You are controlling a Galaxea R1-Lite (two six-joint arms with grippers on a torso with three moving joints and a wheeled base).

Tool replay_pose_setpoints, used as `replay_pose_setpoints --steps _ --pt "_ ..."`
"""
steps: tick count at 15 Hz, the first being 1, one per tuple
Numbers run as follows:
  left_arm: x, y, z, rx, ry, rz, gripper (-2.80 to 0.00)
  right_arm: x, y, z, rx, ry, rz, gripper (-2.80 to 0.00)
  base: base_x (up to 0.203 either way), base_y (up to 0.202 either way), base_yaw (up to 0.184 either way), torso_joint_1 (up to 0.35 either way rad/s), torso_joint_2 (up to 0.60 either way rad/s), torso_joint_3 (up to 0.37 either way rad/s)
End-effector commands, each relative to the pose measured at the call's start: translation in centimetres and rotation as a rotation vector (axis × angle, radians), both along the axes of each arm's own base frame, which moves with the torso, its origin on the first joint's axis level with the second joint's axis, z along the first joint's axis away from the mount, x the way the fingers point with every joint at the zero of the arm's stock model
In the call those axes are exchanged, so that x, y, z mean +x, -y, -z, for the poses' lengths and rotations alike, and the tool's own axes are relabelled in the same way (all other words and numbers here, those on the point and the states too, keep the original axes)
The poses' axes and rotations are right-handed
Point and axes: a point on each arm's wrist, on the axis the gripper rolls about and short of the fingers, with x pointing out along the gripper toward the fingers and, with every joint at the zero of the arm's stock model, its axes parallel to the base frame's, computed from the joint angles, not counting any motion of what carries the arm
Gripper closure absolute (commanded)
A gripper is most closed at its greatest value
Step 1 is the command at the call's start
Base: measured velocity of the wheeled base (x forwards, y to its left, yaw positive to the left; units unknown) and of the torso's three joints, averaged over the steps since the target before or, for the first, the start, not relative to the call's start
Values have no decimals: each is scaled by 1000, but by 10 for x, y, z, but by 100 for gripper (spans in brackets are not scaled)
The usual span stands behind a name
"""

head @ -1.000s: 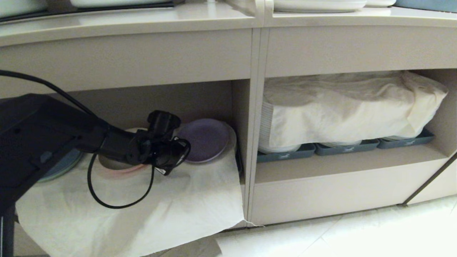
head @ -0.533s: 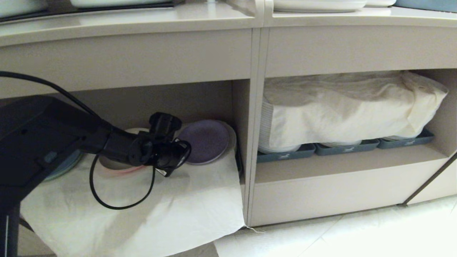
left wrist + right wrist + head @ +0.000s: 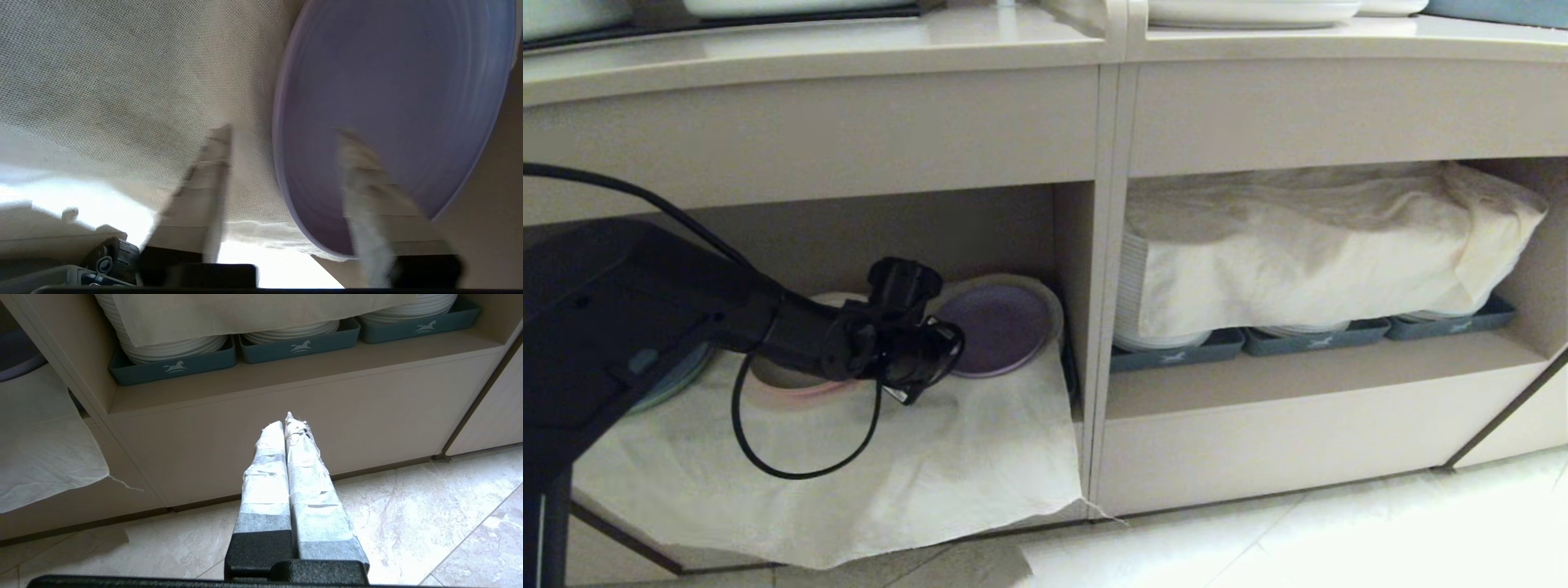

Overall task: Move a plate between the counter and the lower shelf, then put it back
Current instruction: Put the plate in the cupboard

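The lavender plate (image 3: 1001, 327) lies flat on a white plate at the right end of the lower shelf (image 3: 890, 233), on the cream cloth (image 3: 915, 457) that drapes over the shelf's front. My left gripper (image 3: 941, 359) reaches into the cubby at the plate's near edge. In the left wrist view the left gripper (image 3: 284, 132) is open, the plate (image 3: 392, 81) rim between its taped fingers: one over the plate, one over the cloth. The counter (image 3: 849, 49) runs above. My right gripper (image 3: 286, 420) hangs shut over the floor, parked.
A blue plate (image 3: 678, 376) and a pink-beige stack (image 3: 792, 384) sit left of the gripper. The cubby's divider wall (image 3: 1107, 327) stands just right of the plate. The right cubby holds grey-blue trays (image 3: 1176, 355) of white plates under a cloth (image 3: 1298, 245). A cable (image 3: 743, 433) loops below the arm.
The left gripper's fingers have opened. The lavender plate, tilted up at its near edge before, now rests flat on the white plate. The cloth's hanging edge has shifted.
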Motion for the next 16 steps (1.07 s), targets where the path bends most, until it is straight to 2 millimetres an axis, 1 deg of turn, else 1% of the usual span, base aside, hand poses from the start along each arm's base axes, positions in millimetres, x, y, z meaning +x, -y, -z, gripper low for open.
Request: replay_pose_setpoints --steps 1,6,9,16 --pt "-1 0 -2 -5 6 -6 -280 0 0 0 0 0 0 0 0 0 0 0 0 0" --pt "-6 -1 -8 -8 8 -7 -280 0 0 0 0 1 0 0 0 0 0 0 0 0" --pt "-13 -4 -8 1 0 -12 -280 0 0 0 0 0 0 0 0 0 0 0 0 0" --pt "-40 -16 -13 15 -24 -30 -280 0 0 0 0 -1 0 0 0 0 0 0 0 0"
